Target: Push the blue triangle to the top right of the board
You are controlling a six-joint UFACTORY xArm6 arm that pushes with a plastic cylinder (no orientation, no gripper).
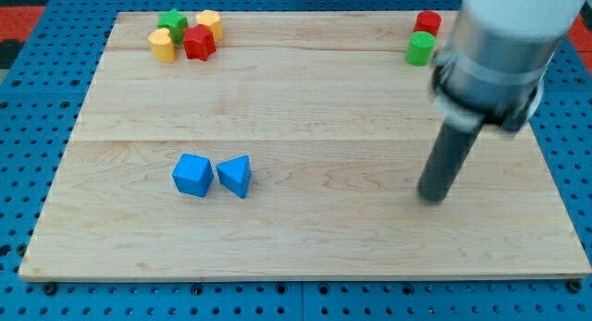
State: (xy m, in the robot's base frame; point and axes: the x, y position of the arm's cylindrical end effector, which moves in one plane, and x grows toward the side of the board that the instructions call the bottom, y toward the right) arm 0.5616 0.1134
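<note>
You'll find the blue triangle [235, 176] at the lower left of the board [305, 108], with the blue cube [192, 175] just beside it on the view's left. My tip [431, 197] stands well apart to their right. Near the top right corner, the red cylinder [427, 23] sits just above the green cylinder [420, 49].

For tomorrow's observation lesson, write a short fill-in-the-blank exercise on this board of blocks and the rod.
1. The blue triangle sits just to the view's ____ of the blue cube.
2. My tip stands far to the view's ____ of both.
3. The green cylinder lies just below a ____ cylinder.

Answers: right; right; red
</note>
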